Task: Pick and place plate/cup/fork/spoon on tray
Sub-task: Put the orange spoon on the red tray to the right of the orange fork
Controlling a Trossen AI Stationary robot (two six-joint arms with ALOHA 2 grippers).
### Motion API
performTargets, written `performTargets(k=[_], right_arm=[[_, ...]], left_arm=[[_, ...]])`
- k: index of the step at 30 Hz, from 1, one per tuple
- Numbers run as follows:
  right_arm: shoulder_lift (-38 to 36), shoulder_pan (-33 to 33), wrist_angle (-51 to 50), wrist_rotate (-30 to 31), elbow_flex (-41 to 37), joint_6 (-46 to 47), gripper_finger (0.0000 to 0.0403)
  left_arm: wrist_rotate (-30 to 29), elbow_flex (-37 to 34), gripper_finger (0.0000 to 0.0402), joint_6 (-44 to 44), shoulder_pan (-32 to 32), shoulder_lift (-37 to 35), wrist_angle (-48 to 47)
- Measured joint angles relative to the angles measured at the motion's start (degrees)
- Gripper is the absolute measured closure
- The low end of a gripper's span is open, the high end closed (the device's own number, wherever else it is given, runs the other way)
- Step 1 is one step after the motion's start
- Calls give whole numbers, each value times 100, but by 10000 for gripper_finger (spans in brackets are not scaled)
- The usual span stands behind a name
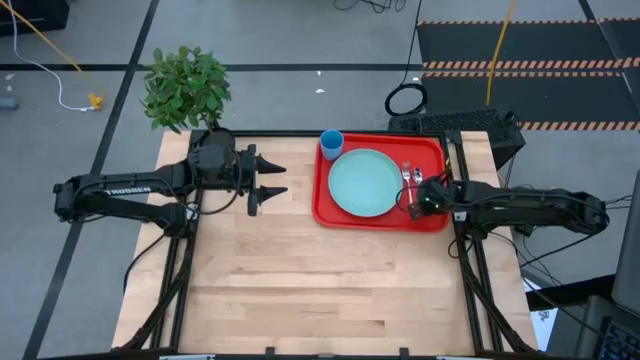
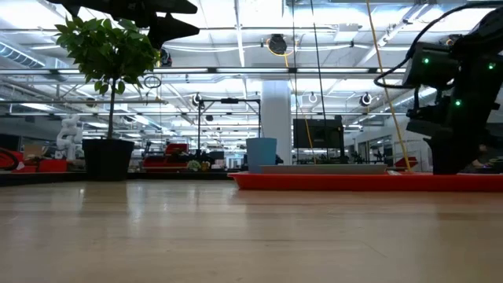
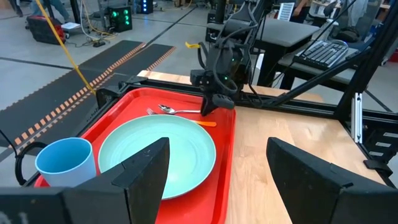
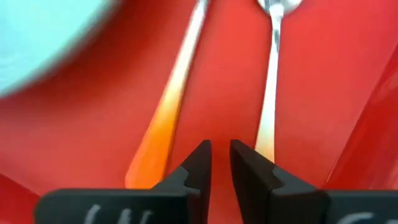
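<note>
The red tray (image 1: 322, 208) lies at the table's far right. On it are the pale teal plate (image 1: 364, 182), the blue cup (image 1: 331, 144) at its far left corner, and the fork (image 4: 168, 106) and spoon (image 4: 271, 68) side by side, right of the plate, orange handles toward the near edge. My right gripper (image 4: 221, 155) hangs over the two handle ends, pointing steeply down. Its fingers are drawn almost together with nothing between them. My left gripper (image 1: 280, 180) waits open above the bare table, left of the tray.
A potted plant (image 1: 185, 90) stands at the table's far left corner. A black box-like thing sits just beyond the tray's far right corner. Bare wood (image 1: 320, 280) stretches across the table's near half.
</note>
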Motion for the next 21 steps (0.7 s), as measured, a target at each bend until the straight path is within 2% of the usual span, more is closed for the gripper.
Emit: performTargets(k=[6, 11, 21], right_arm=[[-56, 47, -879, 106, 516, -176, 398], [-51, 57, -1553, -182, 537, -10, 397], [80, 338, -1282, -203, 265, 392, 403]], left_arm=[[0, 0, 131, -2, 0, -1, 0], [-2, 0, 131, 6, 0, 0, 0], [-2, 0, 131, -18, 0, 0, 2]])
